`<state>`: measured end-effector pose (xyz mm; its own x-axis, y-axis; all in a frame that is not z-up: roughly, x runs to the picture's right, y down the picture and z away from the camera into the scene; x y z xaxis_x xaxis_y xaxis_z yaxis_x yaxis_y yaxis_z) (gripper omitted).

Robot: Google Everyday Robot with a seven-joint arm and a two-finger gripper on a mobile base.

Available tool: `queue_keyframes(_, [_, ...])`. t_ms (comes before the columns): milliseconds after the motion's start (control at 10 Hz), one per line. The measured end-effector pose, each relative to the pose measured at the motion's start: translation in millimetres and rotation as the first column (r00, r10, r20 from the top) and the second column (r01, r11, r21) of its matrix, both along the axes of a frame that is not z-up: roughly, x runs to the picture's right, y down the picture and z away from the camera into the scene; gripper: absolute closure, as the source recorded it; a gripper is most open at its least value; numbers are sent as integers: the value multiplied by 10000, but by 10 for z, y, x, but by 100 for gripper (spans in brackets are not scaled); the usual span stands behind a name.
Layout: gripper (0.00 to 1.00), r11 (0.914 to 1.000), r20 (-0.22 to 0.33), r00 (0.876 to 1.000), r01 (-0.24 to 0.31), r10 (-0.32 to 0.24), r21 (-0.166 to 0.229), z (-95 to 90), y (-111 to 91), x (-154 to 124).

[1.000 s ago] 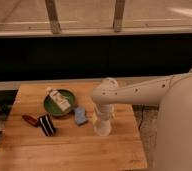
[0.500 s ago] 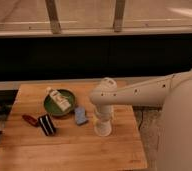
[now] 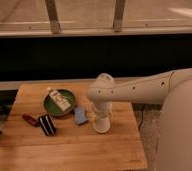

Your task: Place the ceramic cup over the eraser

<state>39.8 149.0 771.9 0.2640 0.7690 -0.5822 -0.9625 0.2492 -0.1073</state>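
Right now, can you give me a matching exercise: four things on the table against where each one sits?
Things:
1. cup
2. eraser
3. blue pad
4. bowl

Places:
A. between bowl and cup
B. right side, under the gripper, which is shut on it
C. back left, the green one
D. front left, beside the dark red thing

Pairs: 1-B, 2-D, 3-A, 4-C
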Motion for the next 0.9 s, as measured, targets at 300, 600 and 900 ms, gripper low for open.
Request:
queue_keyframes(300, [98,9965,-17,9976,694,-694,472,-223,-358,-89])
queue_keyframes(600, [98,9841,-236,9896,1433,-1416,1048,-521,-763,-168])
queue_keyframes(900, [98,9627,-235,9765,2154,-2144,1636,-739,-1179,-334])
